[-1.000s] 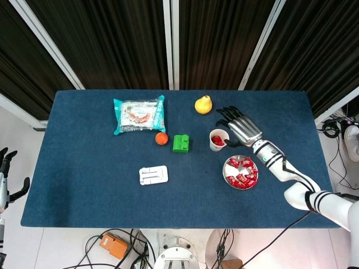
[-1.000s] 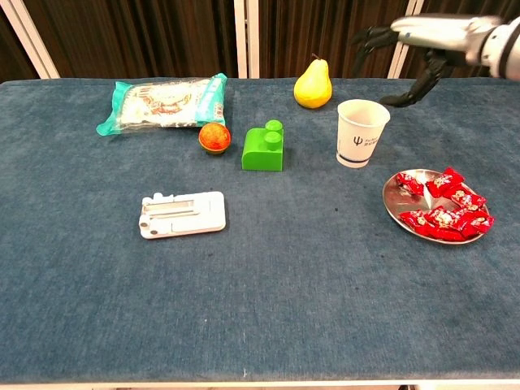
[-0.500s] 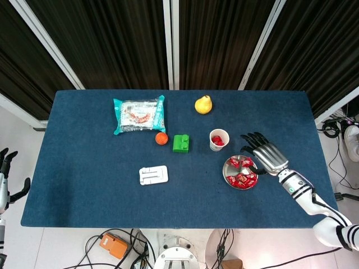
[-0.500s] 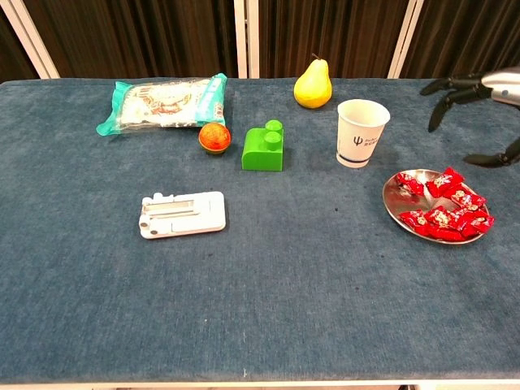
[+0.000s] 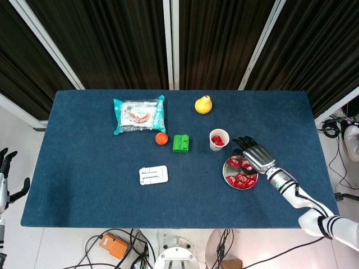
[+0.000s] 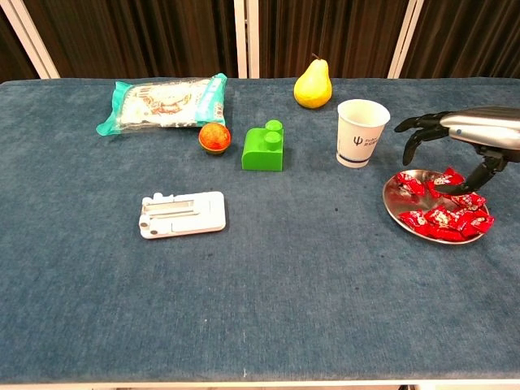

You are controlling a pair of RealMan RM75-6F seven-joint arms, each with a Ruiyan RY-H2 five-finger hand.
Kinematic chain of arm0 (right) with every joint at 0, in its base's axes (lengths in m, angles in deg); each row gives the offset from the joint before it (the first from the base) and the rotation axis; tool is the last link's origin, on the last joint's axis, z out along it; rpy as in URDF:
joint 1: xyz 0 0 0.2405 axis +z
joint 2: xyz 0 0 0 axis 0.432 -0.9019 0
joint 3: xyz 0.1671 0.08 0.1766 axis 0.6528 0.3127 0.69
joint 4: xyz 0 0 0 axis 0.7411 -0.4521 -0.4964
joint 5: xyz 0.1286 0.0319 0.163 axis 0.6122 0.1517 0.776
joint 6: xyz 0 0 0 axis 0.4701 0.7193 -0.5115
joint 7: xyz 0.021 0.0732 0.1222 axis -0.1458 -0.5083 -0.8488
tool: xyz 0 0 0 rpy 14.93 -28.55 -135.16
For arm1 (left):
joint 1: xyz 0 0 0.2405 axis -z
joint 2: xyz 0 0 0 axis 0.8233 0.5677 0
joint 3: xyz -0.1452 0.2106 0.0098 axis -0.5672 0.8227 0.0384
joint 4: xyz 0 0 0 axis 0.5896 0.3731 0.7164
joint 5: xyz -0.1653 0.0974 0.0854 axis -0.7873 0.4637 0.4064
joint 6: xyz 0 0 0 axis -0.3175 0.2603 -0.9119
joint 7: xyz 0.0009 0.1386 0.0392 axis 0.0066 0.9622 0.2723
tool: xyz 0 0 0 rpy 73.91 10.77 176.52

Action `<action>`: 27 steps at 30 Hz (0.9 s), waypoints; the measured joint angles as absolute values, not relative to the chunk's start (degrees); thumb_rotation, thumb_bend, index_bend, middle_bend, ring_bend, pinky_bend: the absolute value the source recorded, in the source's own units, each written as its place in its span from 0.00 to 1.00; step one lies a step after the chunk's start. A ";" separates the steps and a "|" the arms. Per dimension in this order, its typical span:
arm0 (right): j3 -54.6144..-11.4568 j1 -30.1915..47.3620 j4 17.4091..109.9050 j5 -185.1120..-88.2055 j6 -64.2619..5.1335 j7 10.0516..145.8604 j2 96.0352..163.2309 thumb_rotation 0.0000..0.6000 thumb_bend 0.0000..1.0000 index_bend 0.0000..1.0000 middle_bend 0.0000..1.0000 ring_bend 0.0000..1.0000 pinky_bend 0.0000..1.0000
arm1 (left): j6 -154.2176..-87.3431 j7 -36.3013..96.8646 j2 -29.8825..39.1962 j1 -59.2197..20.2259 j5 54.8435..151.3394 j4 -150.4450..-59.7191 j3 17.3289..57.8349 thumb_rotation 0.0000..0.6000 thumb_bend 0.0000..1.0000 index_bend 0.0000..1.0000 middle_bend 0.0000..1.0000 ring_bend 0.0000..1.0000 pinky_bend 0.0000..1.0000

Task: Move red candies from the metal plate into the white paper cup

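Looking down from the head view, we see our right hand point(image 5: 253, 155) spread above the round metal plate point(image 5: 227, 172), fingers apart and holding nothing, with crinkly red candies point(image 5: 241, 179) heaped on the plate. The white paper cup point(image 5: 219, 139) stands just beside the plate, red candy inside. Our left hand point(image 5: 7, 176) hangs off the table point(image 5: 84, 168) edge, fingers parted and empty.

From the chest view, we see the shiny plate point(image 6: 392, 205) holding glossy wrappers, the cup point(image 6: 361, 133) bearing a small blue logo we cannot read, and a dark felt-like tabletop.

Dark curtains point(image 5: 112, 39) (white-framed), pale floor point(image 5: 22, 168)
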State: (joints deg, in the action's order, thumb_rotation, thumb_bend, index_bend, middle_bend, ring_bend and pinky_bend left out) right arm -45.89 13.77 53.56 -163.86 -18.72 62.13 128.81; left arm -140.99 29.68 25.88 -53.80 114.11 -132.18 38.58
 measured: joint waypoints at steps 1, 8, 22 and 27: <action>-45.89 13.87 53.34 -164.12 -18.77 61.94 129.04 1.00 0.48 0.43 0.09 0.00 0.00 | -141.00 29.64 25.91 -53.81 114.11 -132.18 38.57 1.00 0.35 0.11 0.00 0.00 0.00; -46.27 14.09 52.80 -164.60 -18.15 61.91 129.69 1.00 0.48 0.47 0.09 0.00 0.00 | -141.05 29.49 26.03 -53.89 114.30 -132.25 38.67 1.00 0.35 0.11 0.00 0.00 0.00; -46.15 14.31 51.88 -164.41 -17.23 62.38 130.14 1.00 0.48 0.48 0.09 0.00 0.00 | -141.01 29.40 26.08 -53.93 114.19 -132.31 38.62 1.00 0.35 0.11 0.00 0.00 0.00; -46.21 14.69 51.63 -164.86 -17.04 62.25 130.56 1.00 0.48 0.50 0.09 0.00 0.00 | -141.06 29.26 26.12 -53.97 114.12 -132.32 38.58 1.00 0.35 0.11 0.00 0.00 0.00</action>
State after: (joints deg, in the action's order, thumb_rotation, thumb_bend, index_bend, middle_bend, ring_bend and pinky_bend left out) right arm -46.21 14.69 51.63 -164.86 -17.04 62.25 130.56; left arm -141.06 29.26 26.12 -53.97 114.12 -132.32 38.58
